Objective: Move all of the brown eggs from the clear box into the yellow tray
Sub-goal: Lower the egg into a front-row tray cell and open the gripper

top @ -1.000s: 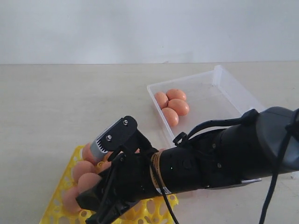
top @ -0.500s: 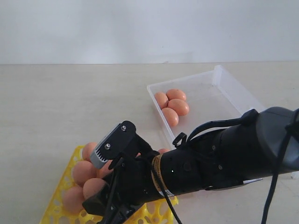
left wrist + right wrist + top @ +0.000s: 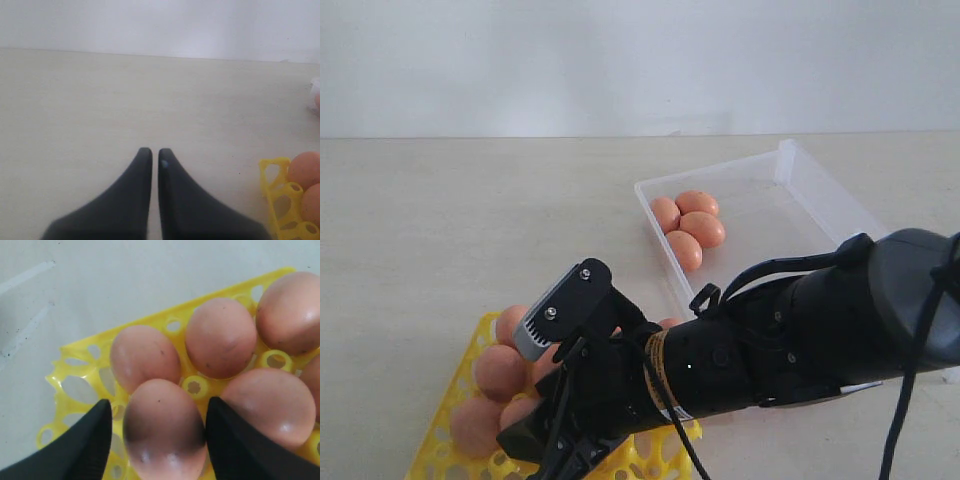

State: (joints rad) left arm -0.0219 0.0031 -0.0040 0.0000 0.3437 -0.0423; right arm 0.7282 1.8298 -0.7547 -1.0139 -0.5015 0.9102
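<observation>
Four brown eggs (image 3: 688, 225) are lying in the clear box (image 3: 788, 162). The right arm (image 3: 800, 330) is hiding much of the yellow tray (image 3: 435, 448). The right gripper (image 3: 158, 410) is straddling a tray egg (image 3: 162, 432), fingers spread. The left gripper (image 3: 155, 152) fingers are pressing nearly together.

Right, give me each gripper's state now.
Left gripper: shut, empty.
Right gripper: open, jaws either side of a brown egg sitting in the yellow tray.
</observation>
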